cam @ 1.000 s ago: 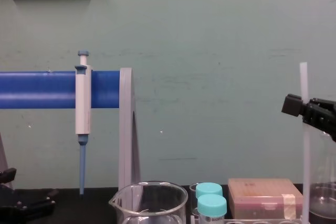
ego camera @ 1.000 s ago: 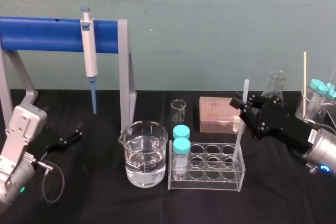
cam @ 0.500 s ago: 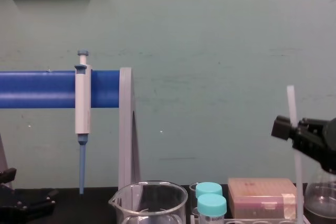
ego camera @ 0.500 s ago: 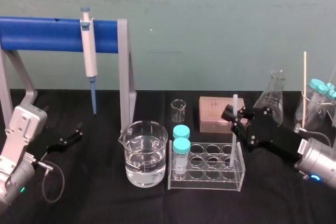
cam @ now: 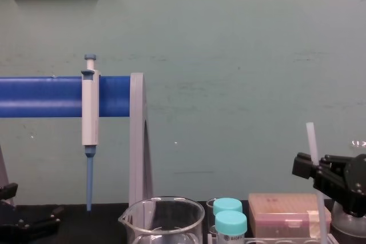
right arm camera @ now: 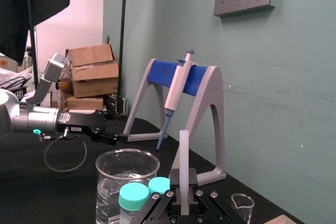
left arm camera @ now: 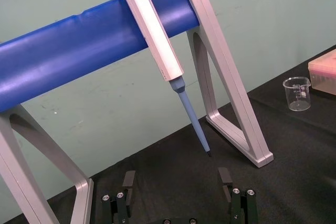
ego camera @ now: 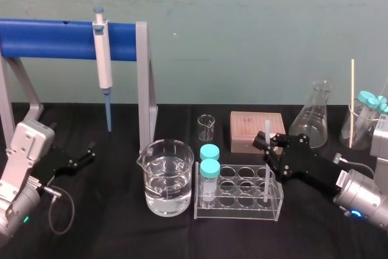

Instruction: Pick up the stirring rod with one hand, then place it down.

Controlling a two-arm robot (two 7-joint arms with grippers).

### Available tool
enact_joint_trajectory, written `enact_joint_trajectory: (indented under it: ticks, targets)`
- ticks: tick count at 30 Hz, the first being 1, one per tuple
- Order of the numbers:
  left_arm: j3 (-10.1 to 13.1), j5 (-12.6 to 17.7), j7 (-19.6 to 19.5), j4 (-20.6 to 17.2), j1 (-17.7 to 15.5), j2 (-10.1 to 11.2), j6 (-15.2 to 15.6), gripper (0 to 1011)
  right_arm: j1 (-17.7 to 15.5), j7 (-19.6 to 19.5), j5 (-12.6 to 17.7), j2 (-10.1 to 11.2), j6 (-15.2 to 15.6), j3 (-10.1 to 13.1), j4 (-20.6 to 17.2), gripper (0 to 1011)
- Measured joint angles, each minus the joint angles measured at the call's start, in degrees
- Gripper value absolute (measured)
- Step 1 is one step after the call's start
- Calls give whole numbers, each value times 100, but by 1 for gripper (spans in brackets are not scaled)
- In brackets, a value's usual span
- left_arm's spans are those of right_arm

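Now the right gripper (ego camera: 267,145) has its jaws clamped on the stirring rod (ego camera: 267,128), held upright with its lower end inside the tube rack (ego camera: 239,211) — released off-centre, it could lean and topple out. The left gripper (ego camera: 90,154) rests on the worktop (ego camera: 109,222), jaws apart.

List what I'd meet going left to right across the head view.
Left gripper → pipette → water beaker → teal-capped tubes → stirring rod held by the right gripper → conical flask → thin pale stick.
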Motion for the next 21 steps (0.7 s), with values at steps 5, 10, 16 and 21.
enact_joint_trajectory:
  ticks: [5, 10, 16, 21]
  targets:
    - [0, 0, 0, 0, 0, 0, 0, 1000, -25, -40, -5, -47, 4, 21, 57, 71]
    - [0, 0, 0, 0, 0, 0, 0, 1000, -60, -70, 1, -90, 61, 43, 93, 71]
    - [0, 0, 0, 0, 0, 0, 0, 1000, -84, -93, 0, -122, 117, 52, 124, 71]
    - [0, 0, 0, 0, 0, 0, 0, 1000, -85, -105, -14, -144, 135, 56, 170, 71]
